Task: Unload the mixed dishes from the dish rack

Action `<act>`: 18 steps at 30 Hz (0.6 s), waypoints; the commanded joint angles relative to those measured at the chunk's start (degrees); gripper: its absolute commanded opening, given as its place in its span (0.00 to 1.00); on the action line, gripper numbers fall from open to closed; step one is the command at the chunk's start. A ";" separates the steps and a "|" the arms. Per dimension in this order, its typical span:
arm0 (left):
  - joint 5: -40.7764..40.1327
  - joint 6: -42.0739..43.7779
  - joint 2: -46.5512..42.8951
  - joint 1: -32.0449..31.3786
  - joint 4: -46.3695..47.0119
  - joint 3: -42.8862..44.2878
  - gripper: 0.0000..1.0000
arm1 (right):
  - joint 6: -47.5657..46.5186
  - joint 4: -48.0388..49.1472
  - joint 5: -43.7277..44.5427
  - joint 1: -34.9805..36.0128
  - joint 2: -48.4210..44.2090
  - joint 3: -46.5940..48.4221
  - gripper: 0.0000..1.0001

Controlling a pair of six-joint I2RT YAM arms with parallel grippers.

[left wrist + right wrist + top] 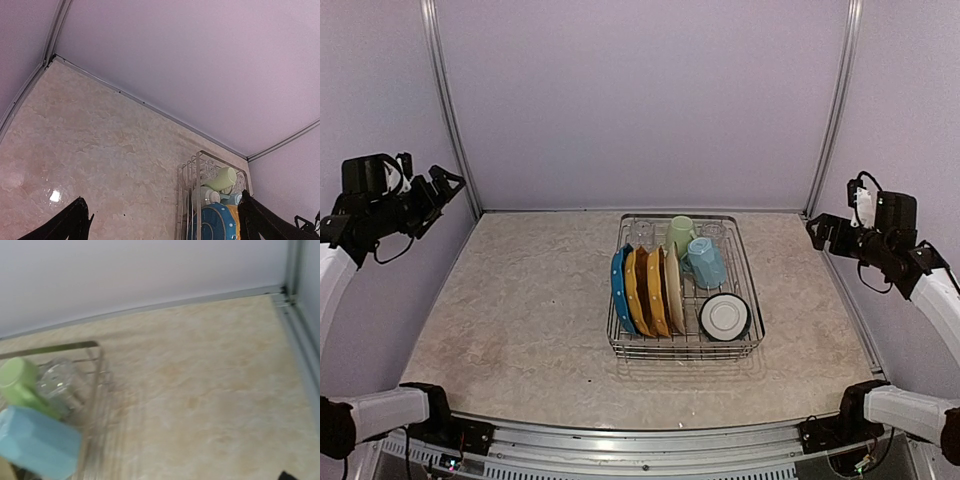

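Note:
The silver wire dish rack sits right of the table's middle. In it a blue white-dotted plate, two yellow/orange plates and a cream plate stand on edge. A pale green mug, a clear glass, a light blue mug and a white bowl fill the right side. My left gripper is open and empty, raised at the far left. My right gripper is raised at the far right, empty; only one fingertip shows at its wrist view's edge, set wide.
The left wrist view shows the rack, the blue plate and the green mug between its spread fingers. The right wrist view shows the rack's rim, green mug, glass and blue mug. Walls enclose the beige tabletop.

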 commanded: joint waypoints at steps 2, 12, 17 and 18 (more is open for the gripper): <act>7.88 -0.81 3.29 -2.32 1.09 1.15 0.99 | 0.77 -0.84 -5.22 4.50 3.09 3.17 1.00; 0.85 1.28 10.51 -15.67 0.25 3.83 0.99 | 4.66 3.00 -4.46 17.79 9.82 4.54 0.99; -1.82 1.91 13.98 -20.35 -0.76 5.76 0.99 | 6.27 5.43 -3.65 24.39 13.83 5.85 0.98; -2.17 1.94 14.92 -21.31 -0.81 6.07 0.99 | 6.37 5.82 -3.35 25.51 14.68 6.18 0.97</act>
